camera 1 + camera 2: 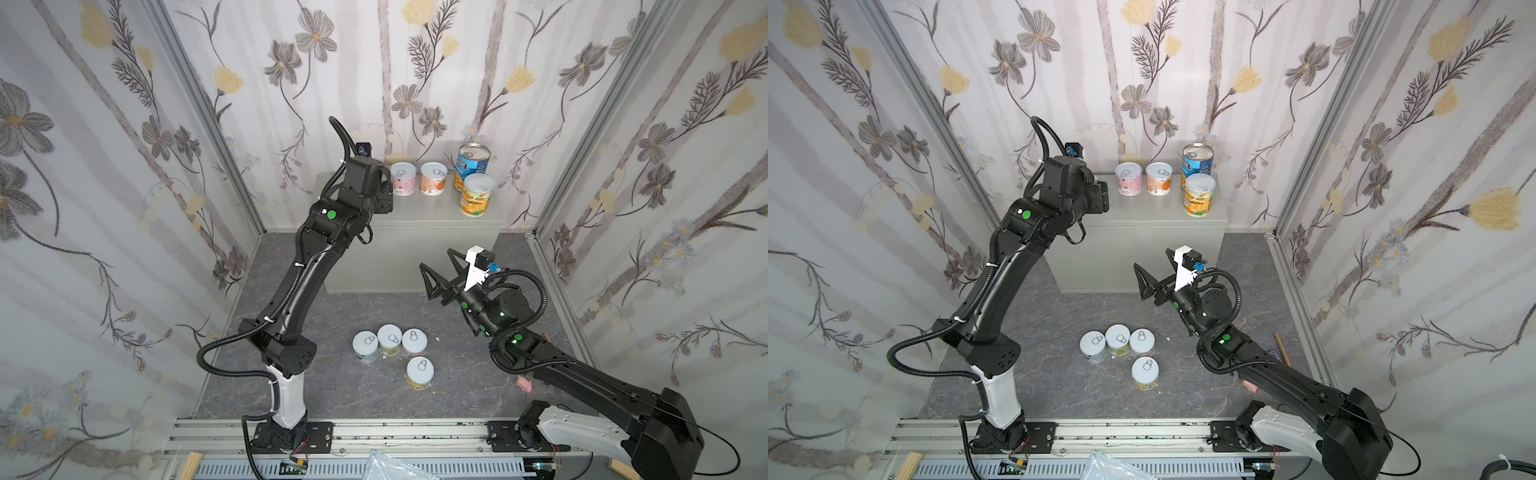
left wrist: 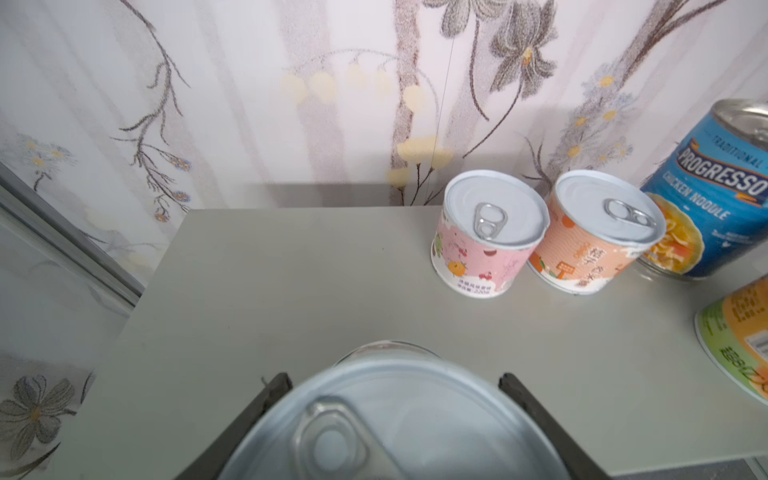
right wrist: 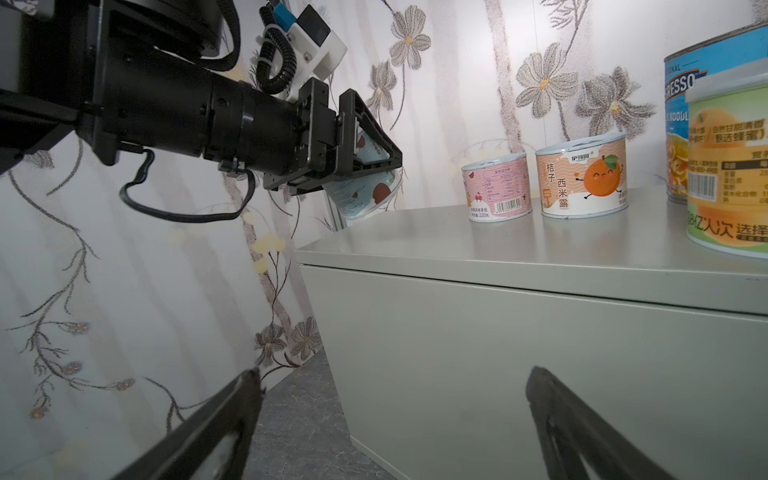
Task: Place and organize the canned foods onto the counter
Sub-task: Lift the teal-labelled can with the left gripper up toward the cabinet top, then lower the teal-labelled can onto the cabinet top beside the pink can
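Observation:
My left gripper (image 2: 394, 378) is shut on a short blue-labelled can (image 2: 395, 419) with a white pull-tab lid, held tilted just above the left part of the counter (image 1: 419, 214). The right wrist view shows that can (image 3: 365, 187) between the left gripper's fingers (image 3: 374, 141). At the back of the counter stand a pink can (image 1: 403, 178), a peach can (image 1: 433, 178) and a tall blue can (image 1: 473, 164), with an orange-yellow can (image 1: 477, 194) in front of the blue one. Several short cans (image 1: 390, 340) stand on the dark floor. My right gripper (image 1: 434, 258) hangs open and empty before the counter's front.
Floral walls close in the back and both sides. A small pink object (image 1: 525, 384) lies on the floor by the right arm, and a wooden stick (image 1: 1282, 349) lies near the right wall. A metal rail (image 1: 374, 432) runs along the front edge.

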Robot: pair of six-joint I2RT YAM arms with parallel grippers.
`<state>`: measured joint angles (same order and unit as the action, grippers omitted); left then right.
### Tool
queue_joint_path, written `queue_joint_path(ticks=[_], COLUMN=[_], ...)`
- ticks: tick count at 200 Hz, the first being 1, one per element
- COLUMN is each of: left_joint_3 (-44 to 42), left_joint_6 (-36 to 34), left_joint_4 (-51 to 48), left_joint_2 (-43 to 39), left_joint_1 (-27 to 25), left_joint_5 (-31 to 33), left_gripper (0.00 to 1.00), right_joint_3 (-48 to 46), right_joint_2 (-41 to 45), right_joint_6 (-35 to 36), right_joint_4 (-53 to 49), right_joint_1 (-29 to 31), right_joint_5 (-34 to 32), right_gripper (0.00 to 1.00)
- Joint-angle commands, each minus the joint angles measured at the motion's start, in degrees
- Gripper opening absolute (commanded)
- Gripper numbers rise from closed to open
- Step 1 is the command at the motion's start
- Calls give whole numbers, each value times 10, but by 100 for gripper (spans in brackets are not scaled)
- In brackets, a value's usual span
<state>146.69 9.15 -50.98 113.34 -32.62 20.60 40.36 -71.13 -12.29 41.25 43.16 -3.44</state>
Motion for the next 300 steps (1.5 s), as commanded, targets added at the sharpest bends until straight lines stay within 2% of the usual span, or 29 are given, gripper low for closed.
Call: queue_joint_path(ticks=[1, 21, 77, 158, 187, 194, 214, 300], left_joint_3=[96, 105, 79, 79, 80, 80, 79, 80], left_joint_6=[-32, -27, 0, -4, -5, -4, -6, -5], left_joint_4=[-72, -73, -26, -30, -16, -14, -7, 1], left_joint_2=[52, 62, 76, 104, 108, 109, 111, 109], left_joint_1=[4, 17, 48, 51, 52, 52, 52, 56], left_joint_5=[18, 4, -86, -65, -74, -77, -85, -71], left_gripper=[0, 0, 0, 0, 16, 28, 48, 66], right_joint_3=[-7, -16, -27, -38, -43, -45, -48, -50], right_joint_2=[11, 25, 38, 46, 53, 54, 55, 50], right_joint_6=[20, 30, 43, 43, 38, 38, 37, 41], right_joint_4=[-15, -16, -20, -9, -8, -7, -7, -2], right_joint_1=[1, -1, 0, -1, -1, -1, -1, -1], right_joint_5=[-21, -35, -47, -30, -17, -17, -18, -16], right_gripper=[100, 100, 100, 100, 100, 100, 100, 100])
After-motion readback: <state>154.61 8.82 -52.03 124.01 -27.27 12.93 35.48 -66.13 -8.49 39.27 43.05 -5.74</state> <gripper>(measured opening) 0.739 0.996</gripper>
